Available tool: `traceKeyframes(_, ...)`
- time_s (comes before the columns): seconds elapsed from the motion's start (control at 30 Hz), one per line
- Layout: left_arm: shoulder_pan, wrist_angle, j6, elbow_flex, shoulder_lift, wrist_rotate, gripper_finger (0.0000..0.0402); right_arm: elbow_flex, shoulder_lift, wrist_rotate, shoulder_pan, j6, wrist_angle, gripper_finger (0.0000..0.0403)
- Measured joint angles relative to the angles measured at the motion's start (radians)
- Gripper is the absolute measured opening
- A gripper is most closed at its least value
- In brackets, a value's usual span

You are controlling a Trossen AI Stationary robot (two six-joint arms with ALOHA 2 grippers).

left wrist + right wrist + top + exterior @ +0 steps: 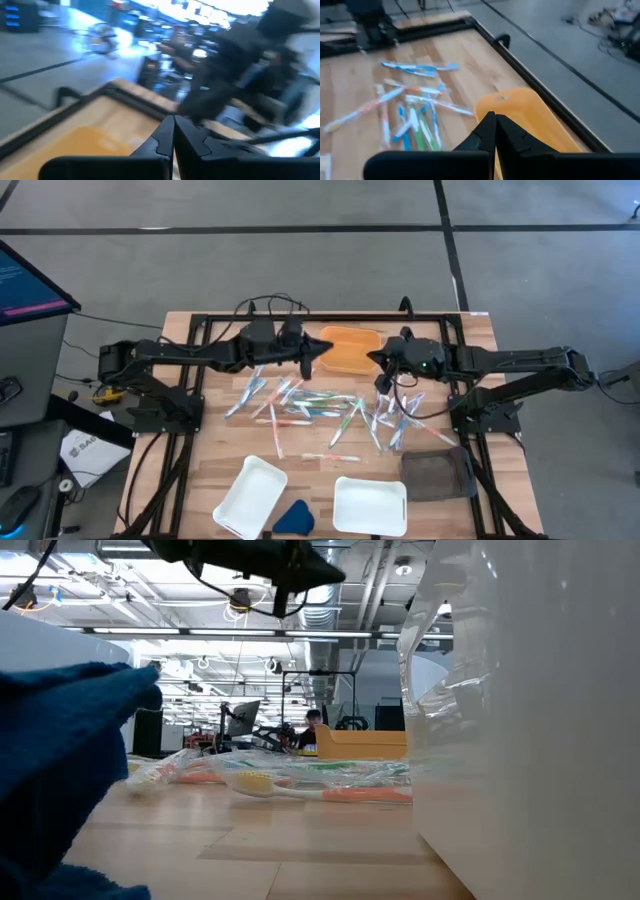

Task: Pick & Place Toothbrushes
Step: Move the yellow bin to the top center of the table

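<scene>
Left gripper (322,348): fingers pressed together, nothing between them; tip above the near-left edge of the orange tray (352,348). Wrist view shows the two dark fingers (165,137) meeting at a point right of the orange surface.
Toothbrushes (320,408): loose scatter on the table (180,470), just below and between both fingertips; none held. Blue, green, orange and clear ones mixed, some crossing each other. Low view shows them lying flat in a band mid-table (300,780).
Orange tray: directly between the two sets of fingertips, at the table's far edge; holds nothing visible.
Right gripper (373,358): fingers together, holding nothing; tip at the orange tray's right edge, facing the left gripper's tip across the tray. Wrist view: fingers (490,132) closed over the tray's corner, toothbrushes spread beyond.
White trays: two, one (250,495) and another (369,504), at the near edge, well apart from both fingertips.
Blue wedge (294,518): between the white trays.
Dark tray (437,473): near right, beyond the scatter.
</scene>
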Motion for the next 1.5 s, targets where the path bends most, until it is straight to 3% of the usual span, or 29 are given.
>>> traceKeyframes(0.23,-0.074,0.072,0.019,0.0,0.0,0.047,0.0003,0.0,0.0,-0.001,0.049,-0.024,0.008,0.0001)
traceKeyframes(0.57,-0.085,0.082,0.203,0.0,0.001,0.035,0.0003,0.0,0.076,-0.019,0.054,0.014,-0.009,0.0001)
traceKeyframes(0.73,-0.075,0.061,0.15,0.0,0.001,0.025,0.0003,0.009,0.192,-0.316,0.002,0.028,-0.013,0.0001)
traceKeyframes(0.83,-0.075,0.002,0.2,0.0,0.002,0.034,0.0003,0.046,0.264,-0.409,-0.032,0.014,-0.084,0.0001)
traceKeyframes(1.0,-0.063,-0.062,0.262,0.0,0.002,0.05,0.0003,0.108,0.36,-0.416,-0.081,0.005,-0.185,0.0001)
traceKeyframes(1.23,0.035,-0.261,0.265,0.0,0.002,0.244,0.0003,0.127,0.415,-0.417,-0.122,-0.048,-0.248,0.0001)
traceKeyframes(1.5,0.072,-0.359,0.275,0.001,0.011,0.251,0.0003,0.128,0.404,-0.416,-0.138,-0.027,-0.246,0.0001)
